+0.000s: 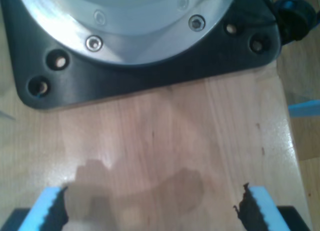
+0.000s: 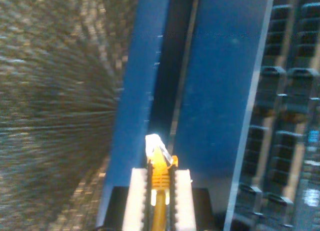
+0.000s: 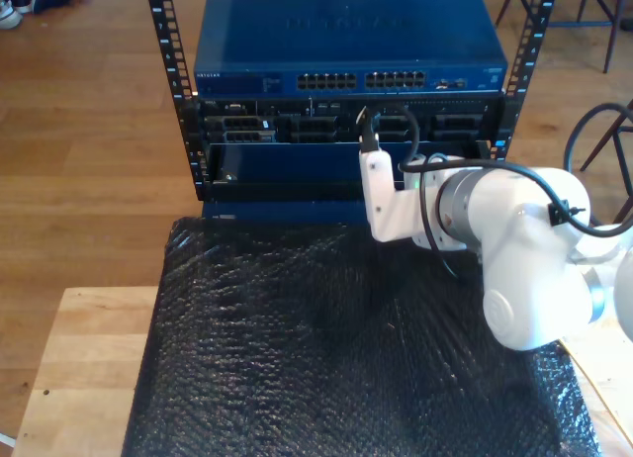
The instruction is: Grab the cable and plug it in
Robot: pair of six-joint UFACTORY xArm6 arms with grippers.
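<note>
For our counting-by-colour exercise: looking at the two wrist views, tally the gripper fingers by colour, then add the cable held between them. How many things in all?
Blue fingers: 2
White fingers: 2
Yellow cable: 1
Total: 5
</note>
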